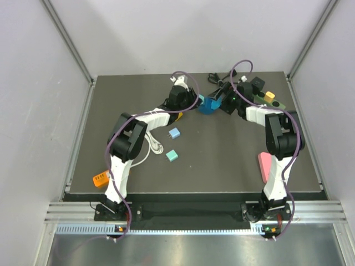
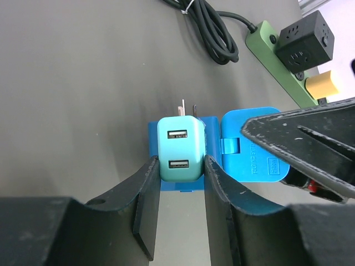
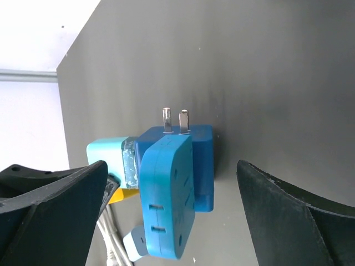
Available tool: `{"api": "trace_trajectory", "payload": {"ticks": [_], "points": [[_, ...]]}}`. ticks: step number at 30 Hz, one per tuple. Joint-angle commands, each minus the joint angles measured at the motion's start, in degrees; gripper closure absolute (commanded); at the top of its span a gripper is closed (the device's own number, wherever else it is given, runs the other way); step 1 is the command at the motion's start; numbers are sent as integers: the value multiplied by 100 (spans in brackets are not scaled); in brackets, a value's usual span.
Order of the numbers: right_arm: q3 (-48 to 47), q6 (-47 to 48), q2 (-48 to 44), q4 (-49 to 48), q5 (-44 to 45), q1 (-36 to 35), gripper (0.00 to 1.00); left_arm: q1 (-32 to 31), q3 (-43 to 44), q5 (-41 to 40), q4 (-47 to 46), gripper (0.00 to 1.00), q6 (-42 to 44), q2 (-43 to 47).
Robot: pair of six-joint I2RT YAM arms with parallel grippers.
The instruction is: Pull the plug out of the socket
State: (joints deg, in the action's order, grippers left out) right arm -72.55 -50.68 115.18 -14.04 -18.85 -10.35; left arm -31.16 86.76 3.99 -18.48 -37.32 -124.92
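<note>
Worktop (image 1: 222, 160) room open left of cluster; far edge close behind. Clamped teal plug (image 2: 178, 148) between narrowed fingers of left hand (image 2: 181, 163), flush against blue adapter (image 2: 244, 160). Spread right hand (image 3: 172, 166) wide astride adapter, gripping nothing. Lay furthest right: green socket strip (image 2: 272, 55).

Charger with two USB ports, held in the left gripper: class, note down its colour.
The charger is teal, seen best in the left wrist view.
</note>
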Motion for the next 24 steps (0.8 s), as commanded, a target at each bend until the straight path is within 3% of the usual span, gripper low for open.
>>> {"api": "trace_trajectory", "payload": {"ticks": [1,10,24], "points": [[-312,-65,110,-90,-277,42,1,-83,-195,-109,196,100,313,197],[-453,-180,321,-107,-426,33,3,-215,-221,-267,196,100,392,214],[-391,-311,471,-187,-277,7,19,-453,-353,-548,81,100,304,188]]}}
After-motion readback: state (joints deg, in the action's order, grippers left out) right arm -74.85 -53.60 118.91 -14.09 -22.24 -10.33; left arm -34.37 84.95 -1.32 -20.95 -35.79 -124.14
